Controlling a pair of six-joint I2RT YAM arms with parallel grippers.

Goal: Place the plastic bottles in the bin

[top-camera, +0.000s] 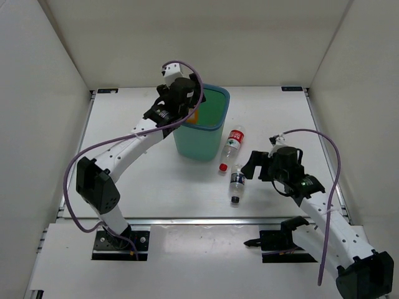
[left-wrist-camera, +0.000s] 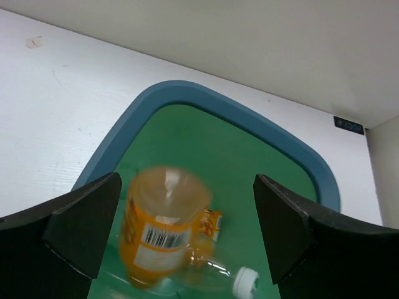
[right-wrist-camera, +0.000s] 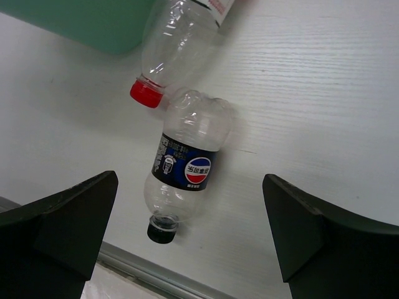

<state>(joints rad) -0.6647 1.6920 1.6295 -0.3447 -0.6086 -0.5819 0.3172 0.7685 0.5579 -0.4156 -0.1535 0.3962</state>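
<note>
1. Bench (top-camera: 280,124): white and walled on three sides. It carries everything listed below.
2. Bin (top-camera: 201,144): teal-green with a blue-grey rim, standing upright left of the bench's centre.
3. Left tool (left-wrist-camera: 187,182): over the bin's mouth at its 10 o'clock rim, with the fingers spread wide and gripping nothing.
4. Right tool (right-wrist-camera: 190,179): fingers spread wide and empty, at 3 o'clock of item 7 in the top view.
5. Orange bottle (left-wrist-camera: 162,230): blurred, inside the bin's mouth, between the left tool's fingers. It is close to the left one and well clear of the right.
6. Red-label bottle (top-camera: 232,143): clear, lying on the bench just beside the bin at its 4 o'clock.
7. Pepsi bottle (right-wrist-camera: 186,167): clear with a black cap, lying on the bench below and beyond the right tool's fingers. Its base is just beside item 6's red cap.
8. Second orange bottle (left-wrist-camera: 215,274): whitish cap, lying inside the bin under item 5.
</note>
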